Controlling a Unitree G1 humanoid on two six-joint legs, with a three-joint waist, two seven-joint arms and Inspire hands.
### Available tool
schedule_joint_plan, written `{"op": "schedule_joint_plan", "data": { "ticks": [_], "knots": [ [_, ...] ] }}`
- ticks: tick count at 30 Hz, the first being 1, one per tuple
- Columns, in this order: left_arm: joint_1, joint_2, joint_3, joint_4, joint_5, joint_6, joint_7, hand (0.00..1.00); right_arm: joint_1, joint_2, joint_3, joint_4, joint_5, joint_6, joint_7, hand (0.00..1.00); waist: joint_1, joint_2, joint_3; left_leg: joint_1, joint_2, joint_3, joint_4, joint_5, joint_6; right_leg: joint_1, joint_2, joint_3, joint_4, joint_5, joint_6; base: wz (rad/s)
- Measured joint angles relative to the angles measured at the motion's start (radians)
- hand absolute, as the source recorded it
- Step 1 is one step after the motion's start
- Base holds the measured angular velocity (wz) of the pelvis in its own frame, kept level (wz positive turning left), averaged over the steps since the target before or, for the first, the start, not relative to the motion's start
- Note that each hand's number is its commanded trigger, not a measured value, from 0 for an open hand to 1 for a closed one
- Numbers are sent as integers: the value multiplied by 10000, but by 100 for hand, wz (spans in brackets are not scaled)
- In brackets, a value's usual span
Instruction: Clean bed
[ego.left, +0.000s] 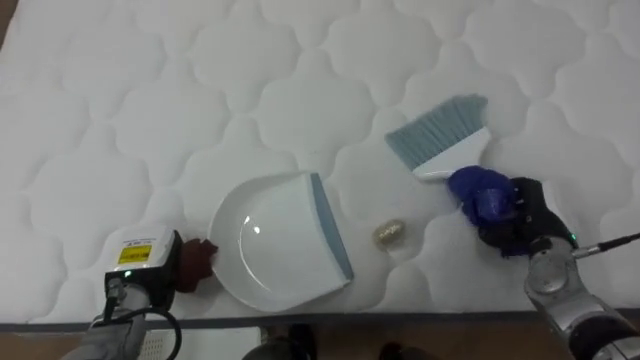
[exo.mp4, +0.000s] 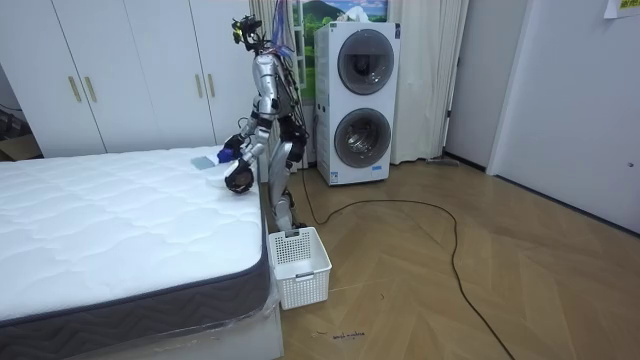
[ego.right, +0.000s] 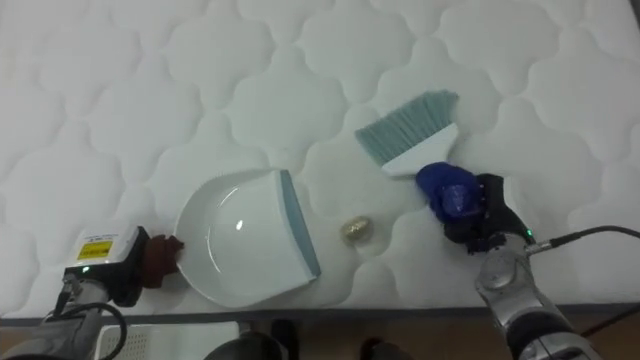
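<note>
A white dustpan (ego.left: 272, 240) with a grey-blue lip lies on the quilted white mattress (ego.left: 140, 100), its mouth facing right. My left hand (ego.left: 148, 265) at the lower left is shut on its dark red handle (ego.left: 198, 262). A small crumpled beige scrap (ego.left: 389, 233) lies just right of the lip. Further right, a hand brush (ego.left: 440, 138) with pale blue bristles and a white head rests on the mattress, bristles pointing away from me. My right hand (ego.left: 515, 218) is closing on its blue handle (ego.left: 482, 193). In the room view I stand at the bed's side, bent slightly over it.
The mattress edge (ego.left: 420, 318) runs along the bottom of the eye views, close to both hands. A white plastic basket (exo.mp4: 299, 265) stands on the wooden floor by the bed's corner. Stacked washing machines (exo.mp4: 358, 100) and wardrobes (exo.mp4: 130, 70) line the wall behind.
</note>
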Motion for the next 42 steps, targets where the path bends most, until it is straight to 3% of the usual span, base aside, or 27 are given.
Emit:
{"op": "schedule_joint_plan", "data": {
  "ticks": [8, 25, 31, 32, 34, 35, 40, 42],
  "knots": [
    [-37, -34, -3, -43, 1, 67, 0, 100, 200, 7, 266, -4, 4, 380, -233, 100, -28, -8, 5, -80, 6, 15, -4, -12, 16, -64, -6, -21, 16, -1, 1, 1],
    [-100, -36, -1, -136, -2, 241, 36, 100, 216, 20, 261, -12, -195, 376, -390, 100, -159, -11, 3, -291, 14, 44, 100, -8, 24, -208, -11, -35, 18, -24, 28, 0],
    [-227, -1, -2, -131, 15, 245, 28, 100, 98, 18, 251, 6, -666, 469, -530, 100, -134, -122, 28, -358, 17, 133, 169, -10, 61, -378, -29, 136, 208, -33, 39, -4],
    [-228, 49, 0, -143, 15, 251, 29, 100, 22, 18, 227, -4, -994, 587, -543, 100, -132, -215, 26, -366, 3, 179, 163, -9, 61, -468, -17, 272, 299, -54, 56, -7],
    [-240, 158, 11, -233, 10, 289, 29, 100, -110, 15, 24, -21, -1580, 702, -574, 100, -133, -365, 95, -397, -5, 195, 201, -7, 64, -547, -39, 308, 398, -86, 48, -6],
    [-238, 245, 11, -375, 6, 353, 28, 100, -173, -14, -35, -4, -1973, 843, -659, 100, -102, -478, 78, -489, 24, 230, 244, -5, 64, -669, -36, 340, 445, -84, 40, -4],
    [-309, 507, -32, -649, 49, 391, 35, 100, -498, -529, 91, 1, -3493, 1249, -943, 100, 83, -820, 93, -728, 53, 240, 526, -26, 111, -907, -49, 350, 628, -83, 30, -3],
    [-343, 661, -32, -842, 139, 398, 112, 100, -721, -925, 124, 5, -4402, 1413, -1050, 100, 138, -1049, 170, -748, 61, 256, 526, -26, 111, -966, -49, 372, 708, -82, 25, -2]
  ]
}}
